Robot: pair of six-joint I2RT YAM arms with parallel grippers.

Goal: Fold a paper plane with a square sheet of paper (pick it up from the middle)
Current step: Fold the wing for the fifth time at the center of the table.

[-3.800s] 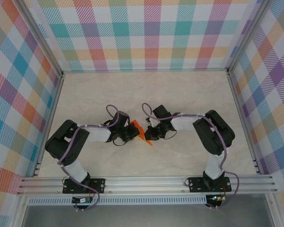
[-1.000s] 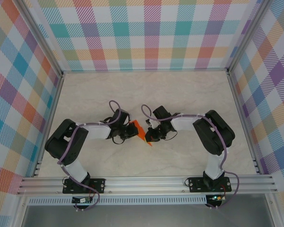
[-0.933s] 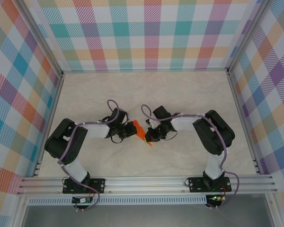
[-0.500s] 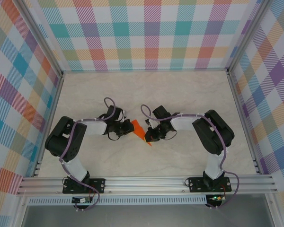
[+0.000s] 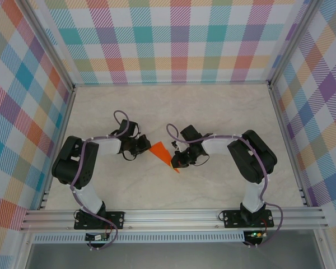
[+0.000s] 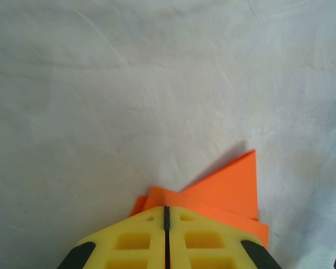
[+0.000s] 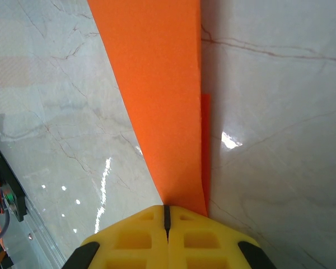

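Note:
The square sheet of paper is folded into a narrow orange wedge, the paper plane [image 5: 161,151], near the middle of the table, its sharp point toward the near side. My left gripper [image 5: 143,147] meets its left corner, jaws shut. In the left wrist view, layered orange flaps [image 6: 229,185] spread out from under the shut yellow tips of the left gripper [image 6: 166,208]. My right gripper [image 5: 176,161] is shut on the plane's right side near the point. In the right wrist view, a long orange strip [image 7: 162,101] runs away from the closed slit of the right gripper [image 7: 167,207].
The pale marble tabletop [image 5: 213,112] is walled by plaid panels on three sides. An aluminium rail [image 5: 173,216] carries both arm bases along the near edge. The two forearms lie low, facing each other across the paper.
My left gripper has drawn leftward and slightly away along the paper, jaws staying shut, so more orange shows between the grippers. The right arm has held still.

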